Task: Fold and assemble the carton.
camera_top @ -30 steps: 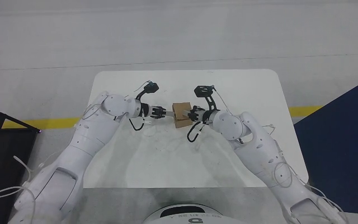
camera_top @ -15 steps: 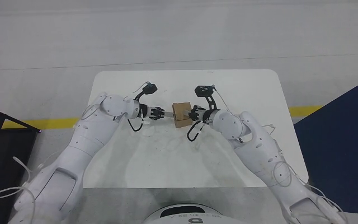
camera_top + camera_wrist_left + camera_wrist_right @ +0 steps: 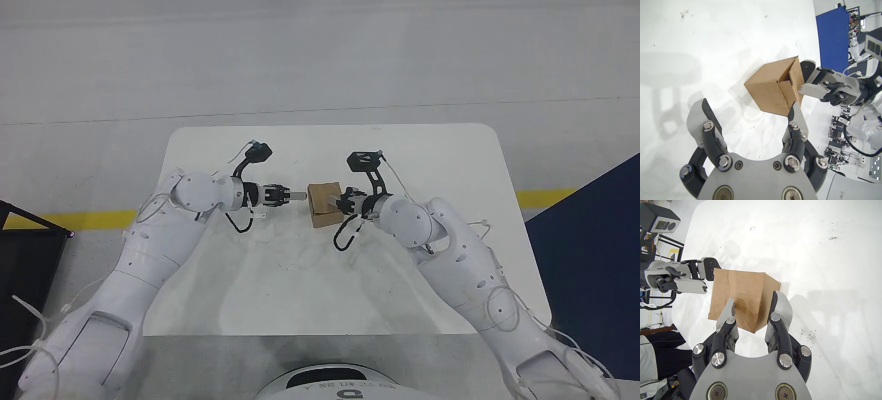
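While the carton sat near the middle of the white table in the top view, the arms met it from opposite sides. The left gripper stood just beside one edge and the right gripper was at the other.

From the left wrist, the left gripper was released, fingers spread wide and holding nothing, with the carton just past its fingertips. The end turned toward it was not yet closed. One flap stood out, close to the right gripper, and a dark gap showed beside it.

From the right wrist, the right gripper was partly open around the carton's near corner, where the board looked creased and darkened between the pads. The left gripper sat at the far edge; whether it touched could not be told.

The step in hand seemed to be closing that open end. Done well, the right arm would hold firm so the carton could not slide. The left would then come in square and push the flap along its crease with the flat of a finger. The pressure would have to be light, as the board already showed crush marks.
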